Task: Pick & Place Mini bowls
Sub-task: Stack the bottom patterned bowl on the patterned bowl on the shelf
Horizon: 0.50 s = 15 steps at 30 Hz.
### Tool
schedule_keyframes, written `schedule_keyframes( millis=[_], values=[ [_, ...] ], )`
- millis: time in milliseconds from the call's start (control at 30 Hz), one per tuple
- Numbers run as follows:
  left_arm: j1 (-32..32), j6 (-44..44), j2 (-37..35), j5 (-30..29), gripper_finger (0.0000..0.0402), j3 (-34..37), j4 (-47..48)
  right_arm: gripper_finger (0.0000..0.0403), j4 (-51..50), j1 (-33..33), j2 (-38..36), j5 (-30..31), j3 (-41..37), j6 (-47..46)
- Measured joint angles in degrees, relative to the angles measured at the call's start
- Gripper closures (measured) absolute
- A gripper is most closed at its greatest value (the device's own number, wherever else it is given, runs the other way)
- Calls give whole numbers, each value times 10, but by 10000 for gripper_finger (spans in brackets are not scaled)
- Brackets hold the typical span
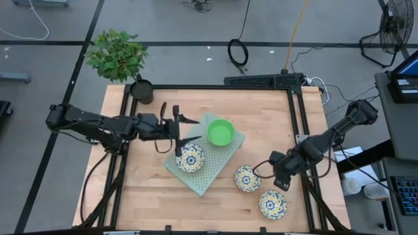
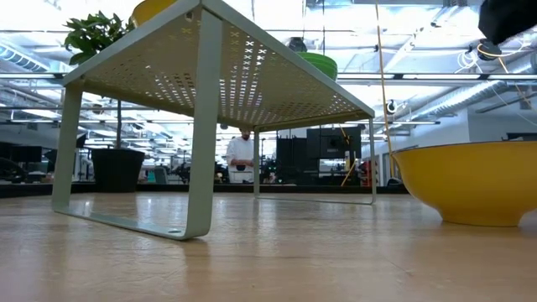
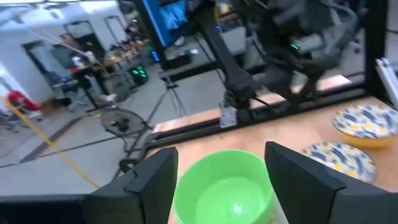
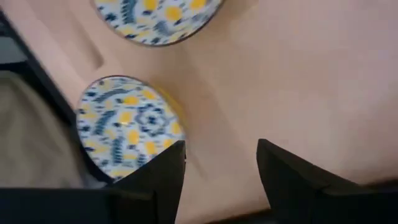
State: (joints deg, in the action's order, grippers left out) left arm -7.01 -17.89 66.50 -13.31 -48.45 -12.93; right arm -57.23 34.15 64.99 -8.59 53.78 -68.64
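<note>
Pale wood surface point(image 1: 150, 189) on a black frame, grey floor around it; open workshop hall beyond, a person in white standing far back in the low view. Leafy plant in a black pot point(image 1: 141, 91) at the far left corner.

Pale green perforated mat point(image 1: 212, 173) stands raised on legs mid-surface. On it: one plain green bowl point(image 1: 221, 132) and one floral bowl point(image 1: 190, 157), near each other but apart.

Two more floral bowls sit on the bare wood to the right of the mat point(image 1: 247, 177) point(image 1: 272, 204), close together, not touching.

Left gripper point(image 1: 189, 129) over the mat's left edge, fingers spread wide, empty, green bowl just ahead of it.

Right gripper point(image 1: 282, 180) above the wood, beside the two floral bowls, fingers apart, holding nothing.
</note>
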Motion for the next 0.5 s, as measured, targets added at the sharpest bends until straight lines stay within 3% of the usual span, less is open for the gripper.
schedule_keyframes(
  millis=[267, 500],
  values=[
    [22, -4, -1, -24, 158, 2, -9, 218, 226, 33, 0, -7, -100, -51],
    [45, 5, 0, -24, 158, 2, -7, 222, 242, 60, 0, -6, -135, -76]
  ],
)
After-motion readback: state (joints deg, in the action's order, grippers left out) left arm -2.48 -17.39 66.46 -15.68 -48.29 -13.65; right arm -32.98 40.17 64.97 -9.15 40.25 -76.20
